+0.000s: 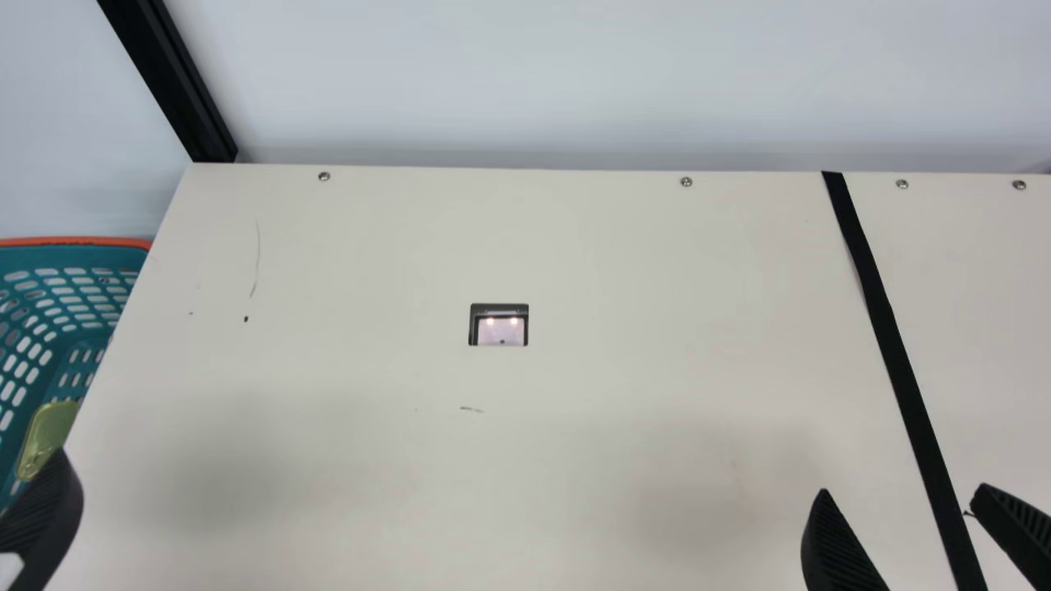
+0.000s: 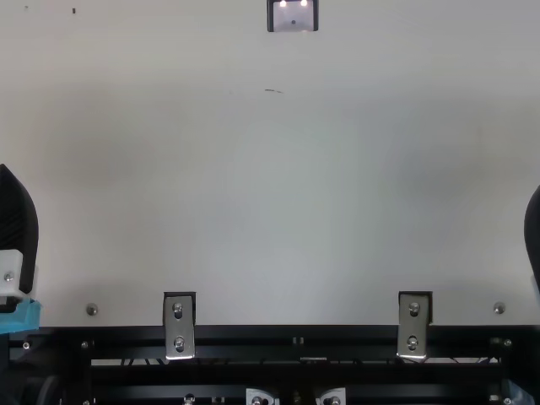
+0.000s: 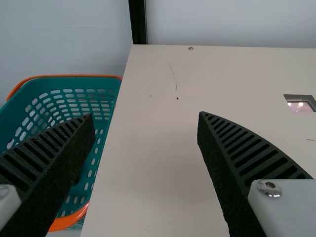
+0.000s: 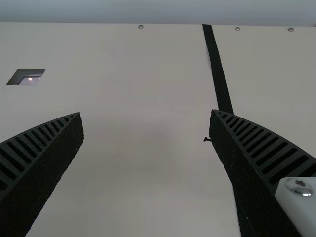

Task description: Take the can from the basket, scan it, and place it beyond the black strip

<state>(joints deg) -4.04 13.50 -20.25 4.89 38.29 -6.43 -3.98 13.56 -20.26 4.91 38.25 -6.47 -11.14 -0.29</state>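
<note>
My left gripper [image 1: 43,517] is at the main view's lower left corner, beside the teal basket [image 1: 82,261]. In the left wrist view this gripper [image 3: 146,115] stands open, its fingers wide apart with nothing between. Inside the basket lies a yellow-green object [image 1: 49,435], partly cut off by the table edge; I cannot tell if it is the can. A lit scanner window [image 1: 499,330] is set in the table. My right gripper [image 1: 901,494] is open and empty near the black strip [image 1: 891,336]; the right wrist view shows its fingers spread [image 4: 145,113].
The cream table [image 1: 608,271] has small screws along its far edge, with a pale wall behind. A black post [image 1: 176,86] rises at the far left corner. Along the near edge runs a black frame [image 2: 295,336] with metal brackets.
</note>
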